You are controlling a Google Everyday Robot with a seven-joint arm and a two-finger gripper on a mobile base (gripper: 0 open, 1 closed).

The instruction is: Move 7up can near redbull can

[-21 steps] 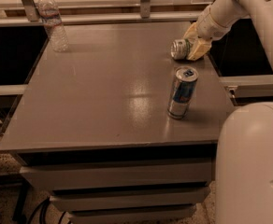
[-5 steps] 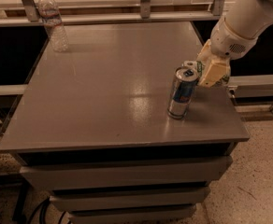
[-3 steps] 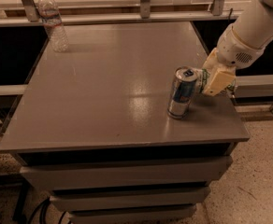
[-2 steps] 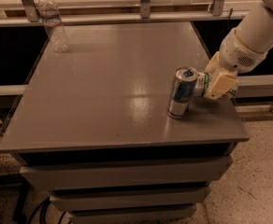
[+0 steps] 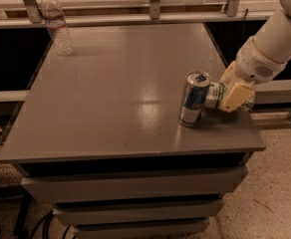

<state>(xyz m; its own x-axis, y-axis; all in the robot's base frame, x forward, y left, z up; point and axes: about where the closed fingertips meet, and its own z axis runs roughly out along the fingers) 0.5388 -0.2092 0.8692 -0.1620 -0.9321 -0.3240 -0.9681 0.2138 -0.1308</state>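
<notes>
Toppling of the redbull can (image 5: 194,98) is judged the main risk: it stands upright near the right front corner of the table (image 5: 125,83) and could be knocked over by any further push leftward. The 7up can (image 5: 213,94) is on its side in the opening gripper (image 5: 225,96), low at the table's right edge, just beside the redbull can; whether the cans touch cannot be told.

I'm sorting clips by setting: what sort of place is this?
Probably a lab or workshop test area: a plain grey table on stacked drawer units, a speckled hard floor, a rail behind. The gripper, at the table's edge, is letting go of the 7up can beside the redbull can.
</notes>
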